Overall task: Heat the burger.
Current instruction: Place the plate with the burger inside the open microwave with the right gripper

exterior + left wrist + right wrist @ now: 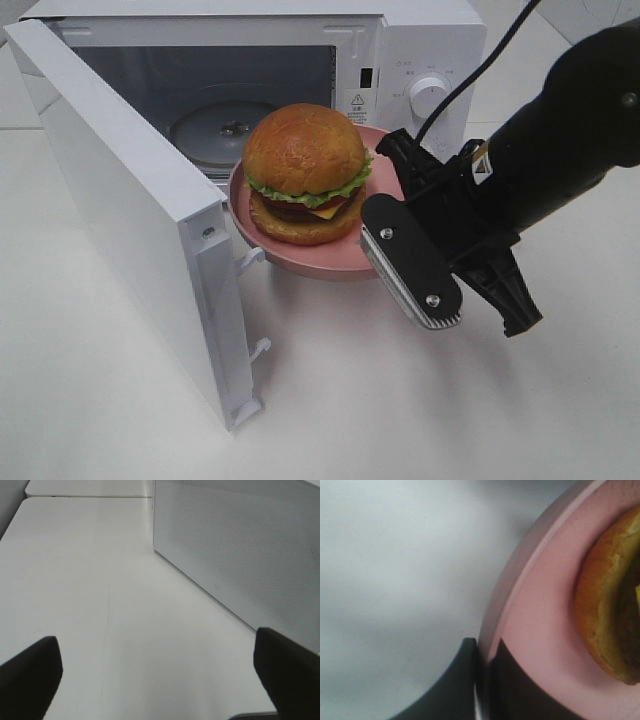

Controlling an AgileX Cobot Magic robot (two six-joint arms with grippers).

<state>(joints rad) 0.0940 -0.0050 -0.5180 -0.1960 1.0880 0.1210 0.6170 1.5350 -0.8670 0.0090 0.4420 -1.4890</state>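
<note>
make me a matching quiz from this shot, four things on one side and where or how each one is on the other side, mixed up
Things
1. burger
2. microwave door
3. right pincer
4. left pincer

Place or state
a. open, holding nothing, above the table
b. swung wide open
c. sitting on the pink plate
d. shut on the plate's rim

Pairs: 1-c, 2-b, 3-d, 4-a
</note>
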